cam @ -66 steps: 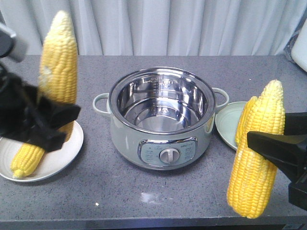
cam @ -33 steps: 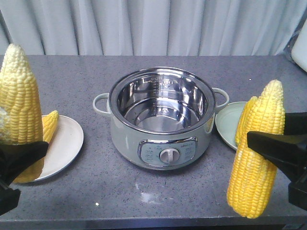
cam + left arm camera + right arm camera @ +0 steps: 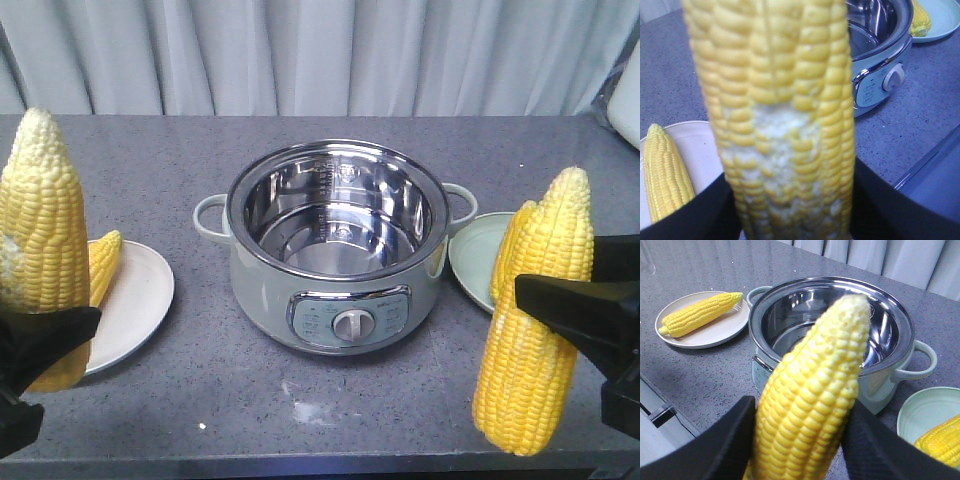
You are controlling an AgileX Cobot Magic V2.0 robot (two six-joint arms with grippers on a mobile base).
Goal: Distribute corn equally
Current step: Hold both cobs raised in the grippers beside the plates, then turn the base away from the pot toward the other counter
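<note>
Grey speckled worktop (image 3: 200, 160) carries everything, with a pale green electric pot (image 3: 262, 285) at its centre; its steel bowl looks empty. On the robot's left lies a white plate (image 3: 140, 300), and on its right, just beside the pot's handle, a green plate (image 3: 468, 262).

Each plate has one cob. The white plate's cob (image 3: 700, 315) lies along it. The green plate's cob (image 3: 940, 440) is partly hidden behind the raised one in the front view.

Two more cobs are in the air, upright with tips up. The left cob (image 3: 40, 230) hangs near the white plate, clamped low down by the left end effector (image 3: 795, 220). The right cob (image 3: 535, 330) is gripped about its middle by the right end effector (image 3: 800, 445), in front of the green plate.

I judge the sharing about half done: one cob lies on each plate, so the count is even. What is left is to set each held cob on its nearer plate, giving two apiece.
</note>
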